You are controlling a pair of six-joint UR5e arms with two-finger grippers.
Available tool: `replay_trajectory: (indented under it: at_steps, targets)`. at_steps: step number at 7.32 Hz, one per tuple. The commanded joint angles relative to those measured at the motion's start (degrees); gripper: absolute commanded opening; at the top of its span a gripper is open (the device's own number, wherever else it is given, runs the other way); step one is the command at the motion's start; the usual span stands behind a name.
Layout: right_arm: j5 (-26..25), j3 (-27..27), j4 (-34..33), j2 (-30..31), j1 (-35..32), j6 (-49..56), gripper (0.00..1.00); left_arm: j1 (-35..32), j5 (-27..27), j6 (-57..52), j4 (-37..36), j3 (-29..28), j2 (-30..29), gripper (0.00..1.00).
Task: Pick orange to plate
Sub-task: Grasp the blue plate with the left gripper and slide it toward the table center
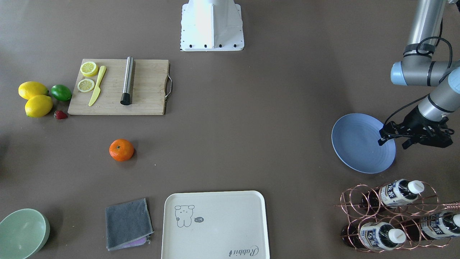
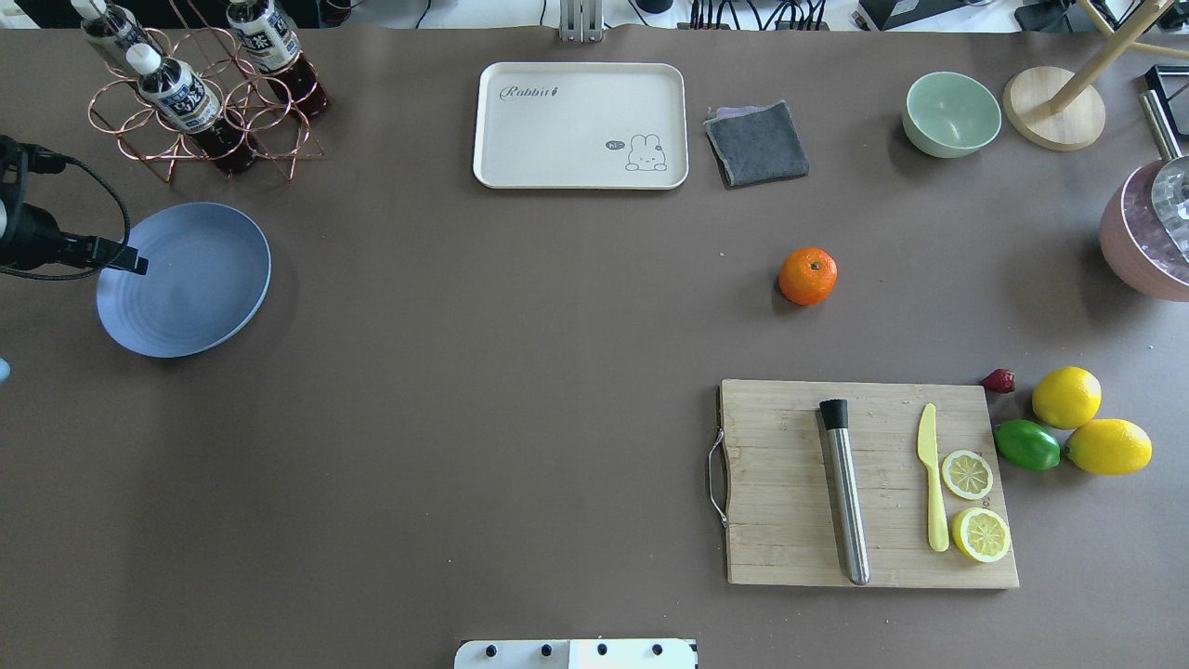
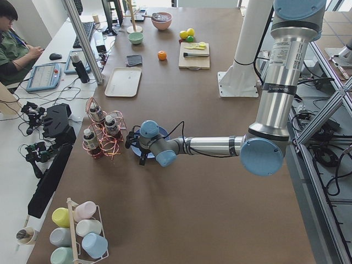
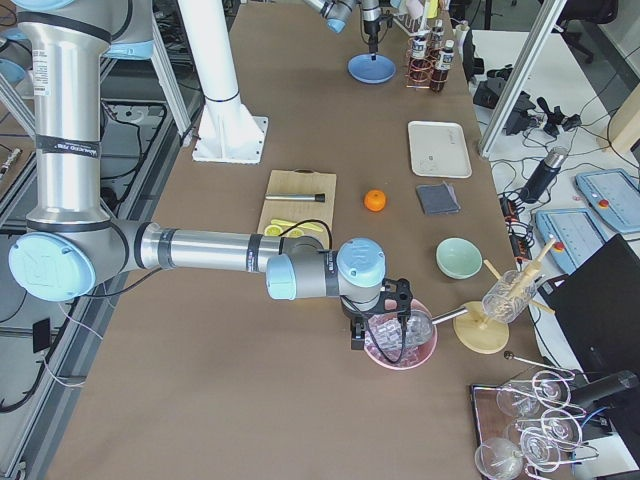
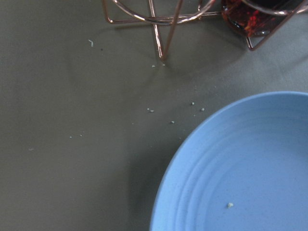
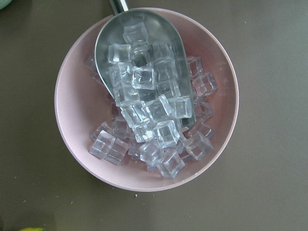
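The orange (image 1: 121,150) lies alone on the brown table, in front of the wooden cutting board; in the overhead view the orange (image 2: 807,276) is right of centre. The periwinkle-blue plate (image 1: 354,151) is empty and sits far across the table, next to the bottle rack. My left gripper (image 1: 393,143) hovers over the plate's outer edge, open and holding nothing; its wrist view shows the plate rim (image 5: 192,159) and part of the bottle rack. Far from the orange, my right gripper (image 4: 358,319) hangs over a pink bowl of ice. It is open.
The cutting board (image 1: 147,90) carries lemon slices, a yellow knife and a metal cylinder. Two lemons, a lime (image 1: 61,92) and a strawberry lie beside it. A cream tray (image 1: 215,230), grey cloth (image 1: 127,223), mint bowl (image 1: 21,233), copper bottle rack (image 1: 395,216) and pink ice bowl (image 6: 67,96) ring the table.
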State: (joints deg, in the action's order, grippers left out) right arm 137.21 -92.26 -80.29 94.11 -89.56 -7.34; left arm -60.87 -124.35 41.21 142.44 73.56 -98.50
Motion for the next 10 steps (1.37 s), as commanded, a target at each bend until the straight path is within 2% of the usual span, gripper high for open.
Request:
replay_trajectory:
  at_steps: [1,2,4,5,6,8,9,10]
  targets:
    - [0.08,-0.46,1.88,0.9,0.0,-0.13,1.0,0.05,-0.01,0.01,0.65,-0.17,0.32,0.2]
    - [-0.01,-0.55,1.89,0.9,0.0,-0.13,1.0,0.14,-0.01,-0.08,0.65,-0.26,0.32,0.02]
    - [-0.01,-0.55,1.98,0.55,0.09,-0.31,1.0,0.4,-0.01,0.18,0.74,0.43,0.5,0.0]
    - [-0.1,-0.55,1.89,0.2,0.09,-2.4,1.0,-0.03,-2.97,2.1,0.39,1.14,0.41,0.0]
    - [0.08,-0.81,1.89,-0.41,0.26,-4.94,1.0,-3.34,-7.88,2.81,-0.22,1.14,-0.11,0.0]
    - [0.43,-5.1,1.19,-0.85,0.53,-6.63,1.0,-13.61,-25.42,3.43,-4.34,3.67,-2.04,0.0]
    - [2.52,-6.08,1.62,-0.86,0.79,-7.33,1.0,-13.83,-25.33,7.0,-6.62,8.83,-0.83,0.0]
    - [3.5,-6.17,2.93,-0.86,2.44,-9.17,1.0,-12.18,-22.8,14.52,-6.56,12.36,-0.9,0.0]
